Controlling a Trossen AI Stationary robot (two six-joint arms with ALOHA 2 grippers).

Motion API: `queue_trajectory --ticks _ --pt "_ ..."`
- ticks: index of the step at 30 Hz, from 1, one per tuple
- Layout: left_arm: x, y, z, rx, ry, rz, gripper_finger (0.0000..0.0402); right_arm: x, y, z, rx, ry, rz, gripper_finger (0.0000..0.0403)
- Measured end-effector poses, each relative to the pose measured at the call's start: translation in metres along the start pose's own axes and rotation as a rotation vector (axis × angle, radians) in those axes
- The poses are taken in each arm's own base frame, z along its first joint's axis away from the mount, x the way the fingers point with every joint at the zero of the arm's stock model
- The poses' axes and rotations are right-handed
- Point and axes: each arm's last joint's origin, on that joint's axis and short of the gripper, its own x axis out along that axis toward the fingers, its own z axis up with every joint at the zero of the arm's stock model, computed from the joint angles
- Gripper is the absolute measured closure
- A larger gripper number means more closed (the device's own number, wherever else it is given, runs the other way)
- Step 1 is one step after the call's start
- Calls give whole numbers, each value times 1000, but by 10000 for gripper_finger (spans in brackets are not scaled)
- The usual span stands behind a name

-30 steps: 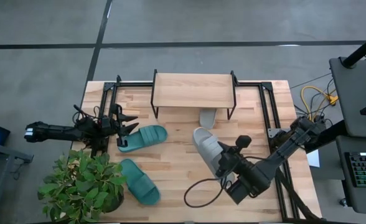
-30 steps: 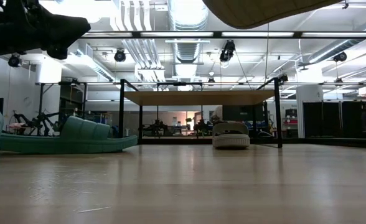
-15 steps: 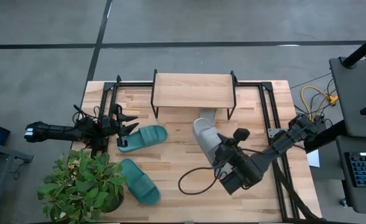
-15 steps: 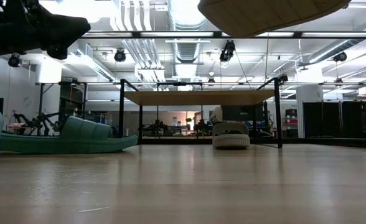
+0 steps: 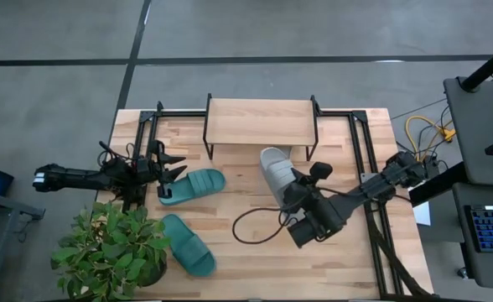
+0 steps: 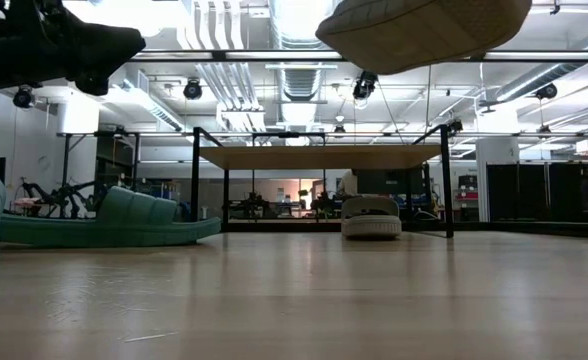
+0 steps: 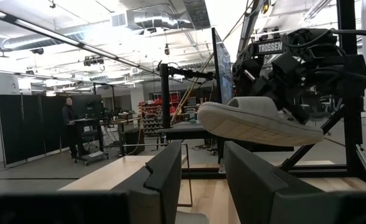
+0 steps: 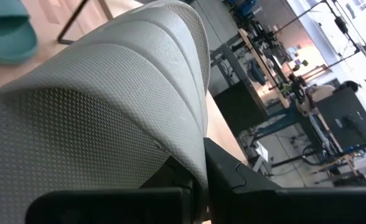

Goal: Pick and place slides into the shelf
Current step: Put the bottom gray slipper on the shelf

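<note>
Gripped by its strap, one light grey slide (image 5: 275, 170) is held up off the table (image 5: 238, 243) by the right gripper (image 5: 299, 205), just in front of the shelf (image 5: 260, 120) and toward its right half. In the right wrist view the two dark fingers (image 8: 223, 174) are seen pinched tight on the edge of the ribbed strap, so that claw is fully clamped on the sandal. From the low view only the pale sole (image 6: 424, 30) is seen, hanging high above the tabletop with nothing under it.

A second grey slide (image 6: 371, 217) is parked under the shelf, near its right legs, flat on the table.

Both teal slides are found to the left of the shelf and in front of it: one (image 5: 191, 185) is laid just off the shelf's front left corner, the other (image 5: 187, 244) farther out from the shelf, beside a potted plant (image 5: 108, 247).

The left gripper (image 5: 169, 169) is parked high by the left edge of the table, left of the shelf, right next to the nearer teal slide. Its fingers (image 7: 161, 180) are seen partly spread with a gap between them, and nothing is held in that gap. A person (image 7: 67, 124) can be made out far back in the room.
</note>
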Motion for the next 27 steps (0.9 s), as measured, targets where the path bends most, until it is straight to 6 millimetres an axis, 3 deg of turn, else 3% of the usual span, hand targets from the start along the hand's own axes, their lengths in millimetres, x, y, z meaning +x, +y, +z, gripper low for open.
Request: queue_trajectory --ticks 27 --pt "0 0 0 0 0 0 294 53 -19 8 -22 134 -107 394"
